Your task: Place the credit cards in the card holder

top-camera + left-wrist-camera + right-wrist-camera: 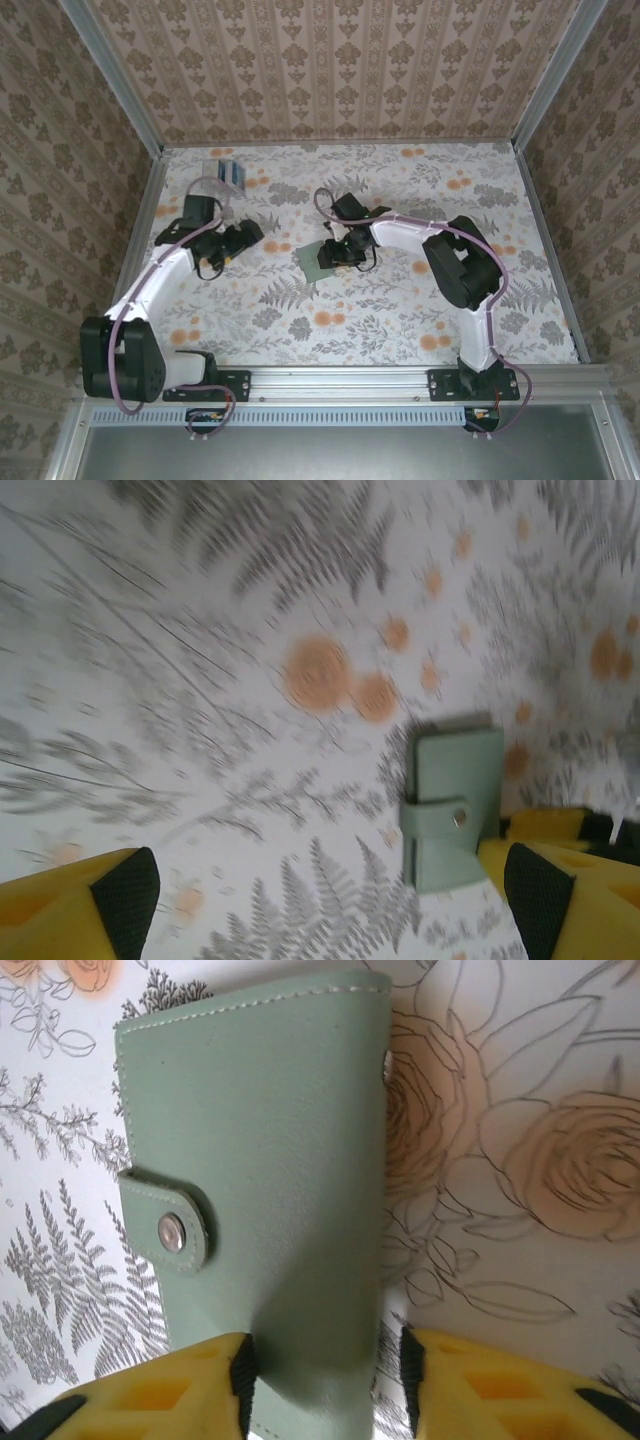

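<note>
Card holder lies closed on bench; right pincer narrowly straddles one end, left pincer wide.

Right tool low over the grey-green card holder

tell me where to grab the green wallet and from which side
Pinch the wallet across its two long edges, at the end clear of the snap tab, coming straight down from above. It lies closed and flat on the table, so its underside can't be reached, and the short width fits between the fingers.
</note>
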Action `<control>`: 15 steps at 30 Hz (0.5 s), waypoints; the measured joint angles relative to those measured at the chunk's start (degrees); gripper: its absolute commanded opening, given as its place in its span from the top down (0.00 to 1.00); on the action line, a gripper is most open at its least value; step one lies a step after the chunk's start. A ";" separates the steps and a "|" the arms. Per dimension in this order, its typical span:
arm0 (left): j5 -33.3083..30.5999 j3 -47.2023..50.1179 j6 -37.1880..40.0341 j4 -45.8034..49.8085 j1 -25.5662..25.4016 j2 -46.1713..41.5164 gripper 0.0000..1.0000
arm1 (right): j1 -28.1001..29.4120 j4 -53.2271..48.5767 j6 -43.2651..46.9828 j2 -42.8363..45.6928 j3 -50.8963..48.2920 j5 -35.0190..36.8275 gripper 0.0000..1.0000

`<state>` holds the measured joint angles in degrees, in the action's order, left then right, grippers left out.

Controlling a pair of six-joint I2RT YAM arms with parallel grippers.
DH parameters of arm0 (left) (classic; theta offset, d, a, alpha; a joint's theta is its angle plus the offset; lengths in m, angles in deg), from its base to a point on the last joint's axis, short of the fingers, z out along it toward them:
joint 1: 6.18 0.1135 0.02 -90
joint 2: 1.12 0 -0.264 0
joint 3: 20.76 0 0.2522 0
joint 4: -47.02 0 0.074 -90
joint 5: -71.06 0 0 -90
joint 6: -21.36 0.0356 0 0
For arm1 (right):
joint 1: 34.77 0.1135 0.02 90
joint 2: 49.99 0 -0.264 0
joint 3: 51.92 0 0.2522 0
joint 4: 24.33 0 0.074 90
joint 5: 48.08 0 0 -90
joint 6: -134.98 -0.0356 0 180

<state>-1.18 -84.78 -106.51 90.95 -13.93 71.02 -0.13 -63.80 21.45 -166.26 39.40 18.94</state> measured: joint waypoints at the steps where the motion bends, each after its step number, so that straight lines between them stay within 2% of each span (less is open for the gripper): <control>1: -0.31 -0.07 0.00 -0.15 2.36 -0.76 0.07 | 0.17 -0.31 0.15 -0.63 0.68 -0.13 0.69; 3: -0.44 -0.33 0.00 -0.61 6.16 -1.57 0.07 | 0.42 -0.35 0.28 -0.90 0.85 -0.52 0.80; 6: -0.55 -2.12 0.00 -1.05 10.80 -1.11 0.07 | 0.46 -0.46 0.44 -0.90 0.83 -1.44 0.89; 8: -1.33 -4.39 0.11 -1.09 12.33 0.11 0.01 | 0.44 -0.24 0.59 -0.79 0.59 -1.53 0.89; 15: -2.62 -13.27 3.21 -3.15 14.97 7.58 0.00 | -1.11 3.76 -3.37 8.46 -12.63 -1.31 0.93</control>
<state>-3.80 -98.05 -103.30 87.81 1.05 78.60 -1.25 -60.04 18.09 -157.80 26.77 17.62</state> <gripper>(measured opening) 0.999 0.099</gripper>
